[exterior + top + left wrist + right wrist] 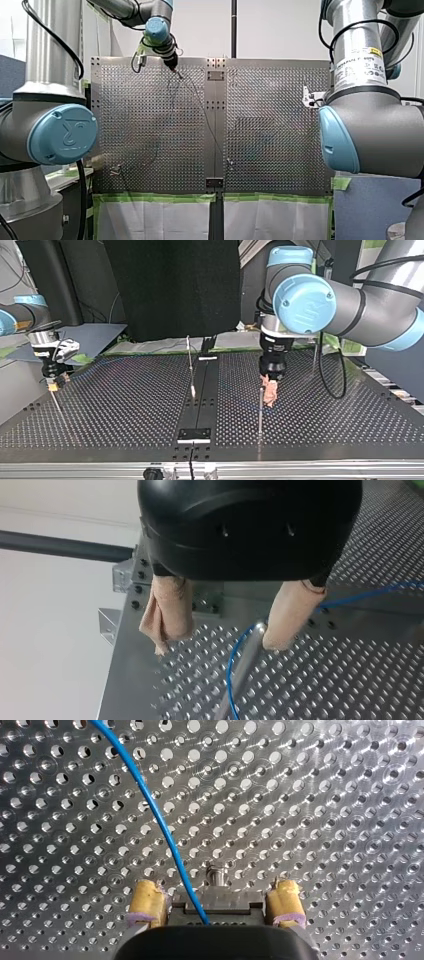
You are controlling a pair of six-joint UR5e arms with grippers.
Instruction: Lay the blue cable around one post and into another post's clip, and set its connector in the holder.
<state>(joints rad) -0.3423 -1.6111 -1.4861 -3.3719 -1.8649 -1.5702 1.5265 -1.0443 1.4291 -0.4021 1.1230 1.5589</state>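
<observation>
Blue cable (pixel 230 665) beside metal post (pixel 245 666)

blue cable (pixel 160 826) cut off, ends hidden

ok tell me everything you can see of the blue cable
The blue cable is thin, smooth and plastic-looking. In the right wrist view it curves gently over the perforated table and goes out of sight midway between the open right end effector's yellow pads, touching neither. In the left wrist view it passes behind one beige pad of the open left end effector and bends close beside a metal post. Its connector is not visible.
</observation>
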